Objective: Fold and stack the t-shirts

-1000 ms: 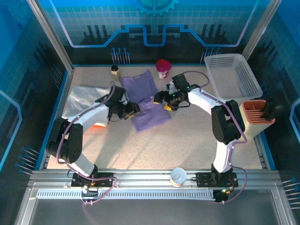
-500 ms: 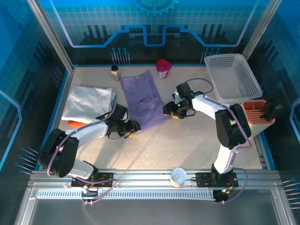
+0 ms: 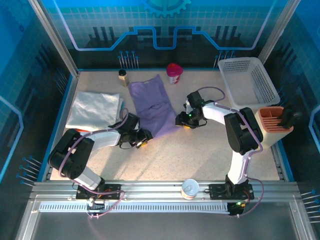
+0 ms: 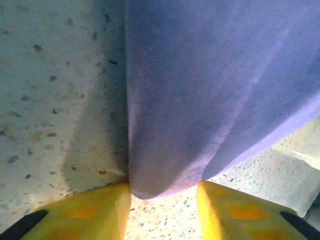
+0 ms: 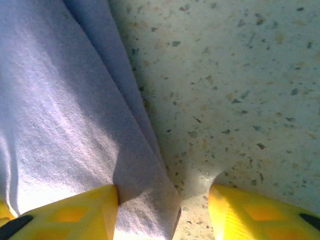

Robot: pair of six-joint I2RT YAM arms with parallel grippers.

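Between the two claws, on the speckled table [image 3: 200, 155]:

1. Lavender t-shirt [image 3: 152, 105]. A long, narrow strip running away from both claws toward the far edge. Its near hem spans the gap from one claw to the other. Judged light, limp and a little clingy, with no stiffness to hold a crease, so it will sag and drag unless it is lifted at two points together. The best holds are the two near corners, pinched through both layers.

2. White t-shirt [image 3: 95, 110]. Lies flat, outboard of the left claw and right beside it. Judged the base for the stack.

3. Mesh basket [image 3: 247, 80]. Beyond and outboard of the right claw. Not part of the job.

4. Left claw [image 3: 143, 138]. Low at the shirt's near-left corner. In the wrist view its yellow fingers [image 4: 85, 212] stand apart, with the rounded corner lying loose between them, unpinched.

5. Right claw [image 3: 180, 121]. At the near-right corner, about half open. The folded cloth edge lies against one finger [image 5: 65, 215], with bare table before the other.
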